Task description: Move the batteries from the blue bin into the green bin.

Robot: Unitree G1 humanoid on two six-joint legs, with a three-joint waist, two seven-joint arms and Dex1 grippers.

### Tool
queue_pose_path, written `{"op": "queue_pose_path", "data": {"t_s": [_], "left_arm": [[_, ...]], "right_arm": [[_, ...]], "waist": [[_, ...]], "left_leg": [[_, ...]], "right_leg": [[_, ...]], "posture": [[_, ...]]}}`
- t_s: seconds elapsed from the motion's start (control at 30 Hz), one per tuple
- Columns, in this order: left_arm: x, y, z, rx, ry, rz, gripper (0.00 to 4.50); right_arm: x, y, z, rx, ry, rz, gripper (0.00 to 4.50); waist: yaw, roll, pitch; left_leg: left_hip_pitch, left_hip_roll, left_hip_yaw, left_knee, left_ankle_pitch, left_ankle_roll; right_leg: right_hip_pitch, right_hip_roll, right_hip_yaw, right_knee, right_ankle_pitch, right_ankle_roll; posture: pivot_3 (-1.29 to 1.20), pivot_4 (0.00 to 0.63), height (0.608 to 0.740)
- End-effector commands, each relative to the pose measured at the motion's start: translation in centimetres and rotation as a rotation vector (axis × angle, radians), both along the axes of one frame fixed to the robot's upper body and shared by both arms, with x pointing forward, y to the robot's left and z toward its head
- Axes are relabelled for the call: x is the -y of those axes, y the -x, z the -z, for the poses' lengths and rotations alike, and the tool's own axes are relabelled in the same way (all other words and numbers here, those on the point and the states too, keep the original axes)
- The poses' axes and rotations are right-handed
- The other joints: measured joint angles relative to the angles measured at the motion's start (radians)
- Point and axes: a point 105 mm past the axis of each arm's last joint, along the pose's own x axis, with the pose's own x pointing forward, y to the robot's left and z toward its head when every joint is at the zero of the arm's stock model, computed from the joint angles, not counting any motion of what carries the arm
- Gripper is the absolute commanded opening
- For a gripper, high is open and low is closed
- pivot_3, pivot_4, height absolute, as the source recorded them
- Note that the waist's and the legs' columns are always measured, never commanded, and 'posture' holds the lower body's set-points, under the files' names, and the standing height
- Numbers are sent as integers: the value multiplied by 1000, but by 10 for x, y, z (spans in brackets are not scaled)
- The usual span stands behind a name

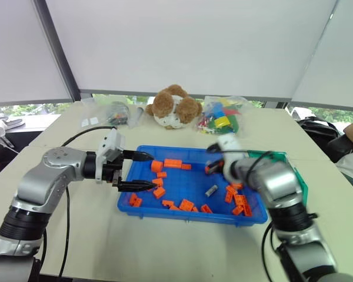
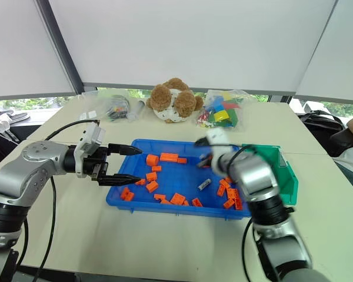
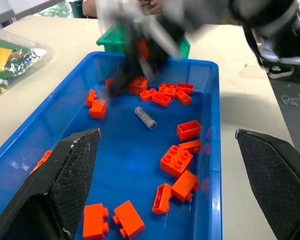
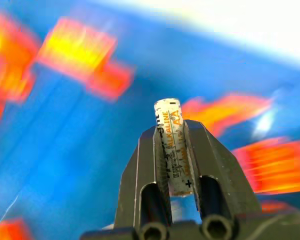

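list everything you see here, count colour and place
blue bin: one, blue, mid-table
bricks: many, orange, scattered in blue bin
loose battery: one, silver-grey, lying in blue bin
held battery: one, silver-grey, clamped in right pincer
green bin: one, green, touching blue bin's right end
plush toy: one, brown and white, behind blue bin
bagged blocks: one bag, mixed colours, right of plush toy
small bags: clear, left of plush toy
left pincer: black, open, over blue bin's left end
right pincer: black, shut, above blue bin

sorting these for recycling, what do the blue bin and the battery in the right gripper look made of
Blue bin: likely moulded plastic, smooth with a slight sheen, uniform bright colour.
Battery in the right gripper: probably a metal cell in a printed wrap, going by the silvery label reading alkaline AA.
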Motion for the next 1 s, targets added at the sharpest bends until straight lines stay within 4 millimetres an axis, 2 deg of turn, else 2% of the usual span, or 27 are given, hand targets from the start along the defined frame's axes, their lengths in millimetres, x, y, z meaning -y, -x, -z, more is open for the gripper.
{"op": "queue_pose_path", "data": {"t_s": [0.03, 0.2, 0.37, 0.43, 0.47, 0.57, 0.6, 0.63, 0.67, 0.73, 0.83, 0.87, 0.93, 1.0], "left_arm": [[2, 3, -9, 42, 12, 19, 4500], [4, 1, -7, 44, 13, 28, 4500], [6, 0, -6, 49, 9, 39, 4500], [7, 0, -7, 51, 10, 42, 4500], [7, 0, -7, 51, 12, 44, 4500], [8, 0, -7, 51, 13, 46, 4500], [8, 0, -7, 50, 13, 46, 4500], [8, 0, -7, 50, 13, 46, 4500], [8, 0, -7, 50, 13, 46, 4500], [8, 0, -8, 49, 13, 45, 4500], [8, 0, -8, 47, 13, 45, 4500], [8, 0, -8, 46, 13, 46, 4500], [9, -1, -8, 46, 13, 49, 4500], [9, -2, -9, 47, 13, 53, 4500]], "right_arm": [[51, 4, -17, 48, -12, 122, 54], [108, 14, -3, 4, 62, 260, 54], [120, 20, 18, -53, 95, 266, 54], [119, 22, 22, -61, 79, 259, 1129], [119, 22, 22, -60, 71, 258, 1506], [118, 24, 17, -47, 64, 248, 3119], [117, 25, 15, -44, 65, 241, 3494], [115, 25, 12, -39, 64, 226, 4097], [113, 26, 10, -36, 63, 217, 4490], [104, 26, -4, 2, 70, 160, 4490], [71, 28, -27, 72, 98, -52, 4490], [52, 33, -33, 96, 121, -193, 4490], [25, 42, -36, 115, 173, -437, 4490], [11, 46, -27, 100, 259, -626, 4490]], "waist": [[0, 0, 0], [-9, 0, 0], [-12, 0, 0], [-10, 0, 0], [-9, 0, 0], [-5, 0, 0], [-4, 0, 0], [-4, 0, 0], [-4, 0, 0], [-5, 0, 0], [-6, 1, 0], [-8, 1, 0], [-7, 1, 0], [-6, 1, 0]], "left_leg": [[0, 0, 0, 0, 0, 0], [1, 0, 0, -1, -1, 2], [2, 0, 0, -2, 0, 1], [2, 0, 0, -2, 0, 1], [2, 0, 0, -2, 0, 1], [2, 0, 1, -1, 0, 1], [2, 0, 1, -1, 0, 1], [2, 0, 1, -1, 0, 1], [2, 0, 1, -1, 0, 1], [2, 0, 1, -1, 0, 1], [2, 0, 1, -1, 0, 1], [2, 0, 1, -1, 0, 1], [2, 0, 0, -2, -1, 2], [2, 0, 0, -2, -2, 3]], "right_leg": [[0, 0, 0, 0, 0, 0], [0, 0, 0, -1, 0, 0], [0, 1, 1, -1, 0, 0], [0, 1, 1, -1, 0, 0], [0, 1, 1, -1, 0, 0], [0, 1, 1, -1, 0, 0], [0, 1, 1, -1, 0, 0], [0, 1, 1, -1, 0, 0], [0, 1, 1, -1, 0, 0], [0, 1, 1, -1, 0, 0], [0, 1, 1, -1, 0, 0], [0, 1, 1, -1, 0, 0], [0, 1, 1, -1, 0, 0], [1, 1, 1, -1, 0, 0]], "posture": [[0, 150, 704], [0, 150, 704], [0, 150, 704], [0, 150, 704], [0, 150, 704], [0, 150, 704], [0, 150, 704], [0, 150, 704], [0, 150, 704], [0, 150, 704], [0, 150, 704], [0, 150, 704], [0, 150, 704], [0, 150, 704]]}}
